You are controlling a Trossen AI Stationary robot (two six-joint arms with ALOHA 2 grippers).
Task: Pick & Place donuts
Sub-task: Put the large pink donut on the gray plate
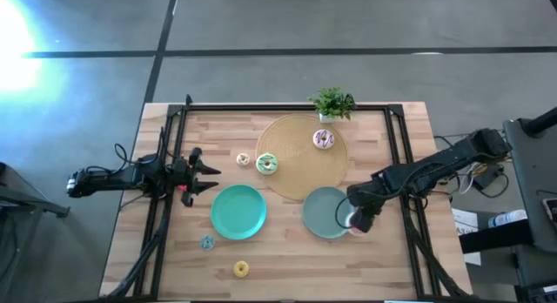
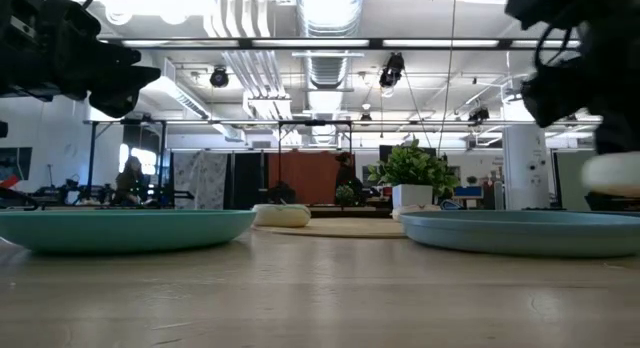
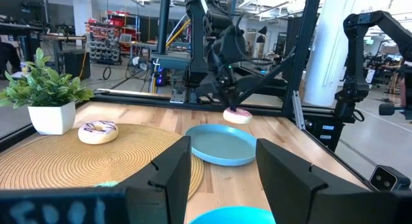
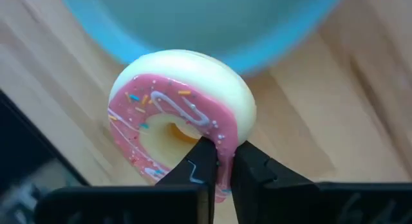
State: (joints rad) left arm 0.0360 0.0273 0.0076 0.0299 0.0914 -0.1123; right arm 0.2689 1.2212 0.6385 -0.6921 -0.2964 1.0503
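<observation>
Right wrist view: right gripper (image 4: 221, 161) clamped on pink donut (image 4: 180, 114), wooden table (image 4: 309, 121) and grey plate (image 4: 199, 24) just beyond fingertips. Left gripper (image 3: 222, 169) apart, empty, workshop behind.

You have six donuts in sight: a pink-iced one (image 4: 180, 114) pinched in the right arm's fingers (image 4: 219, 161), a white-pink one (image 1: 324, 139), a green-iced one (image 1: 266, 164), a cream one (image 1: 244, 160), a blue one (image 1: 207, 242) and a yellow one (image 1: 241, 269). You also have two plates, teal (image 1: 238, 212) and grey-green (image 1: 322, 212), one round mat (image 1: 300, 177), one potted plant (image 1: 332, 104), and two arms over one bench (image 1: 287, 259).
</observation>
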